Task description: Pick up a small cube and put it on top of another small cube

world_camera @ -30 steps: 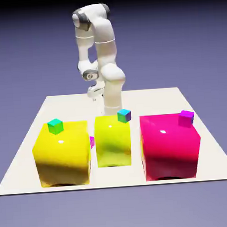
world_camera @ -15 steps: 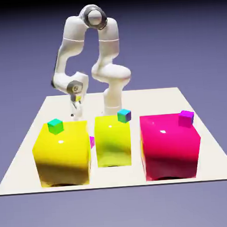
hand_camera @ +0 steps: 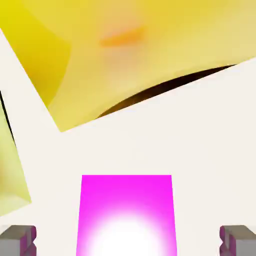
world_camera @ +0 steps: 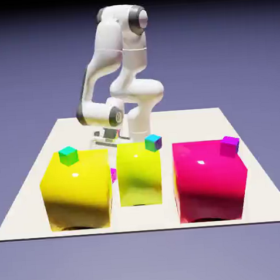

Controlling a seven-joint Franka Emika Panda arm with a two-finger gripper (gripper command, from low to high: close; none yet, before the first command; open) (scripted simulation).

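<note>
Nothing here can be read: no letters, numbers, labels or brand marks show on the big glossy cubes (world_camera: 78, 185), on the small cube (hand_camera: 126, 215), on the white arm (world_camera: 122, 61) or on the table (world_camera: 28, 185).

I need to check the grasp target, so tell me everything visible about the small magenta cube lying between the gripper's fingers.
The small magenta cube is plain and glossy, with a bright white glare low on its facing side. In the hand view it sits square on the white table, centred between the two grey fingertips, clear gaps either side, so untouched. The exterior view shows only a sliver between the two big yellow cubes.
</note>
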